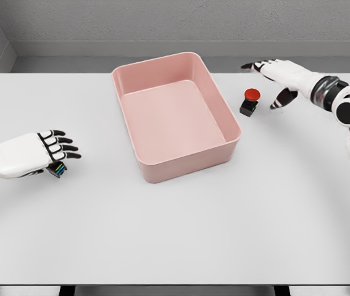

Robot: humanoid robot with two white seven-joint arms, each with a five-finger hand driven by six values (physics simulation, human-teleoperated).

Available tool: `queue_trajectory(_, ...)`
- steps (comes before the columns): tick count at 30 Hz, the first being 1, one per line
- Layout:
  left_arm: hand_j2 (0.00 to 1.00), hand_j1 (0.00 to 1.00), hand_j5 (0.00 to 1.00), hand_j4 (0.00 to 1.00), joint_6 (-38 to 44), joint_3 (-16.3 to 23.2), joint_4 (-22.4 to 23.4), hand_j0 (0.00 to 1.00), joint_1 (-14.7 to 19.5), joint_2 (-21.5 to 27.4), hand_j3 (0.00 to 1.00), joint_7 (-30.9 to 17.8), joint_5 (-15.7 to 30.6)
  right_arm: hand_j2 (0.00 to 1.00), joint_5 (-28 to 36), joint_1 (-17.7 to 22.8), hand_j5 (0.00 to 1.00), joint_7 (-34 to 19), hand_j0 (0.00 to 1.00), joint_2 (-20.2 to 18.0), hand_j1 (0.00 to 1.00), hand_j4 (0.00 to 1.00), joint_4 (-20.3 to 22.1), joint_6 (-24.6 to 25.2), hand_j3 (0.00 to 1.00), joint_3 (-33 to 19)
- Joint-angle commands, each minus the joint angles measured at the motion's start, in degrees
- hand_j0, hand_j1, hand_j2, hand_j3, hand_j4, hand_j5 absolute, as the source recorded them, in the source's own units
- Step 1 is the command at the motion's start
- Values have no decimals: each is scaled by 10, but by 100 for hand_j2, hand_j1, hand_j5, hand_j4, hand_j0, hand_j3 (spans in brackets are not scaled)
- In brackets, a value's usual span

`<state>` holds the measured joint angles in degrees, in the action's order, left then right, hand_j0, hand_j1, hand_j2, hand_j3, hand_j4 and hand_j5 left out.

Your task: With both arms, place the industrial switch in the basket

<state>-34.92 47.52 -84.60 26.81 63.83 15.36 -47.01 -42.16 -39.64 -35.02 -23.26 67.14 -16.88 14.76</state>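
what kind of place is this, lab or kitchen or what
Probably a simulated test bench, not a kitchen: a bare white table against plain grey walls, holding a pink basket, a red-buttoned industrial switch and a small dark object with coloured stripes. The render-like surfaces and the robot's white right hand fit that.

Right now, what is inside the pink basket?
The pink basket looks empty: only its bare pink floor shows. The near wall hides a strip of floor behind it. The red-button switch sits outside, to its right.

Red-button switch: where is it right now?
Head view: the switch sits on the table, right of the pink basket, beside the open right hand.
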Motion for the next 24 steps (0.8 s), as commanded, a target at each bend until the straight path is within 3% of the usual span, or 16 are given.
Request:
queue_trajectory(1,77,77,77,77,-1,-1,0,77,0,1,77,-21,5,100,1,-1,100,0,100,1,100,100,-15,1,100,-1)
queue_trajectory(5,76,76,76,76,-1,-1,-1,76,0,1,76,-30,4,100,1,-12,100,0,100,21,100,100,-42,-4,100,0)
queue_trajectory(8,68,68,68,68,-1,-1,-1,68,0,1,68,-45,5,100,2,-22,100,0,100,37,100,100,-69,-5,100,2)
queue_trajectory(12,44,44,44,44,-1,-1,-2,44,1,2,44,-47,3,100,1,-24,100,0,100,40,100,100,-72,-4,100,4)
queue_trajectory(24,25,25,25,25,-1,-1,-3,25,4,2,25,-45,-1,100,1,-23,100,0,100,36,100,100,-98,-5,100,5)
